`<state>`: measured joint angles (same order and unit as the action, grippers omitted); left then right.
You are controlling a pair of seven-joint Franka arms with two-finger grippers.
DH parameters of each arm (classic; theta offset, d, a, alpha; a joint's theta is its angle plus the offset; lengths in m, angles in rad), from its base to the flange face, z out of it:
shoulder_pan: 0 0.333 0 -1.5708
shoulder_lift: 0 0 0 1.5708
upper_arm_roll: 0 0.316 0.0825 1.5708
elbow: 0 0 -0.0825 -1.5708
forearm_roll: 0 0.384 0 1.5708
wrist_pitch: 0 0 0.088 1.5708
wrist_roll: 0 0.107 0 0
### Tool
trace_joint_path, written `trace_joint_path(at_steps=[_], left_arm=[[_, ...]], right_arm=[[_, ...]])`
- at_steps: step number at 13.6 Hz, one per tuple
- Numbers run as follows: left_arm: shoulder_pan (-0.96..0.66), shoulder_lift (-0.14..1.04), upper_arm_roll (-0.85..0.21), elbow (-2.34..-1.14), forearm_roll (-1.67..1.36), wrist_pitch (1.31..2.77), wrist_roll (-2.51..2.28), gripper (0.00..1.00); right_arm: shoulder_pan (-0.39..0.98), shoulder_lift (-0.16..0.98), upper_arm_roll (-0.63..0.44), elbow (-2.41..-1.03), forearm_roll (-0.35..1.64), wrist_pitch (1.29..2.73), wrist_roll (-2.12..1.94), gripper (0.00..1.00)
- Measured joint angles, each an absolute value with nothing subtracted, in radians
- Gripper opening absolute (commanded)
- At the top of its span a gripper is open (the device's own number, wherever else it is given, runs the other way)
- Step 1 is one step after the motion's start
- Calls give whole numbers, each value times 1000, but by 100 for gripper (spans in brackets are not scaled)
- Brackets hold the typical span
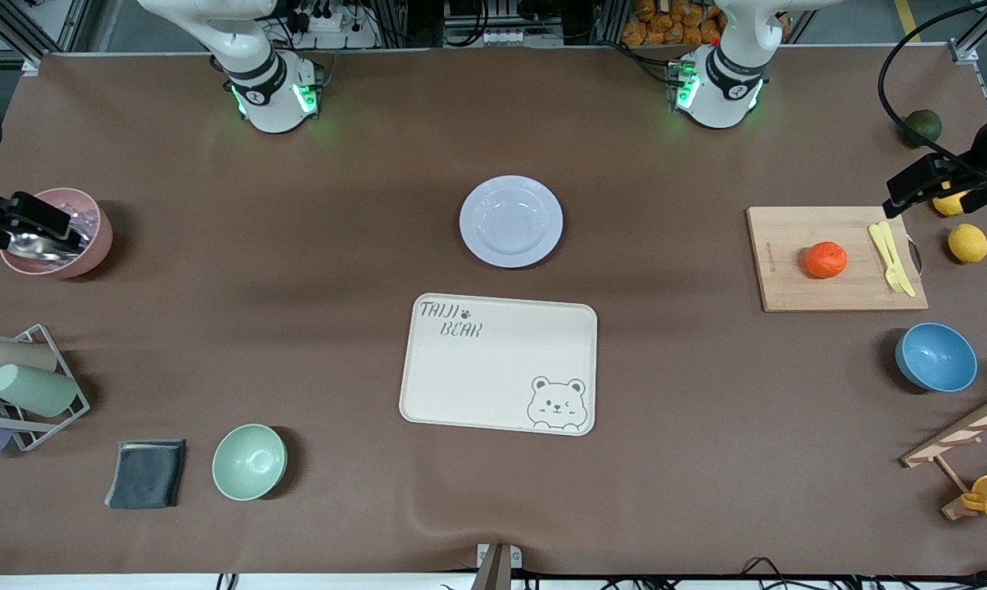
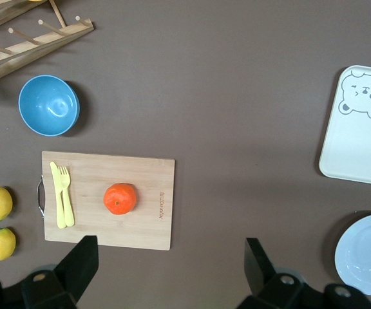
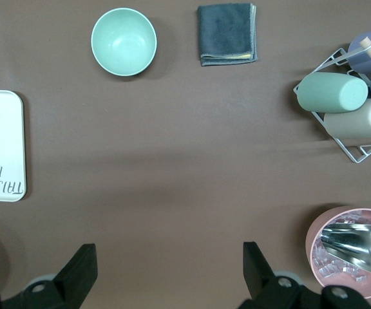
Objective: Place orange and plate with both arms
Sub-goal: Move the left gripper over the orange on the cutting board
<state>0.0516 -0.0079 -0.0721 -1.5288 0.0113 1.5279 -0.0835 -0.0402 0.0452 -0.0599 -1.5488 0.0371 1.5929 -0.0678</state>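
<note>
The orange (image 1: 826, 260) lies on a wooden cutting board (image 1: 788, 283) toward the left arm's end of the table; it also shows in the left wrist view (image 2: 120, 198). The lavender-white plate (image 1: 511, 221) sits bare on the table mid-way between the arms, just farther from the front camera than the cream bear tray (image 1: 493, 369); it also shows in the left wrist view (image 2: 366, 254). My left gripper (image 1: 923, 187) (image 2: 169, 264) hangs high by the board, open and empty. My right gripper (image 1: 30, 220) (image 3: 167, 267) hangs high by the pink bowl (image 1: 83, 215), open and empty.
A yellow fork and knife (image 1: 890, 256) lie on the board. Two lemons (image 1: 967, 242), a dark green fruit (image 1: 923, 125), a blue bowl (image 1: 935, 356) and a wooden rack (image 1: 964, 434) stand near it. A green bowl (image 1: 249, 461), grey cloth (image 1: 146, 473) and cup rack (image 1: 26, 385) stand at the right arm's end.
</note>
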Motion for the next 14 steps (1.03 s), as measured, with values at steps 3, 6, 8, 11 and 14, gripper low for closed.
trace_joint_path(at_steps=[3, 6, 8, 11, 14], left_arm=[[51, -8, -73, -1529, 11, 1528, -84, 100], [51, -7, -73, -1536, 49, 1501, -58, 100], [67, -6, -70, -1588, 67, 1498, -57, 100], [138, 3, -68, -1722, 75, 1585, -37, 100], [184, 4, -68, -1887, 84, 1718, -36, 100]], right_arm=[[-40, 46, -59, -1549, 38, 1593, -75, 100], [-40, 46, -60, -1549, 38, 1593, -78, 100], [-40, 50, -61, -1549, 38, 1595, -84, 100], [-34, 64, -60, -1549, 38, 1596, -88, 100], [-17, 73, -58, -1552, 38, 1592, -88, 100]])
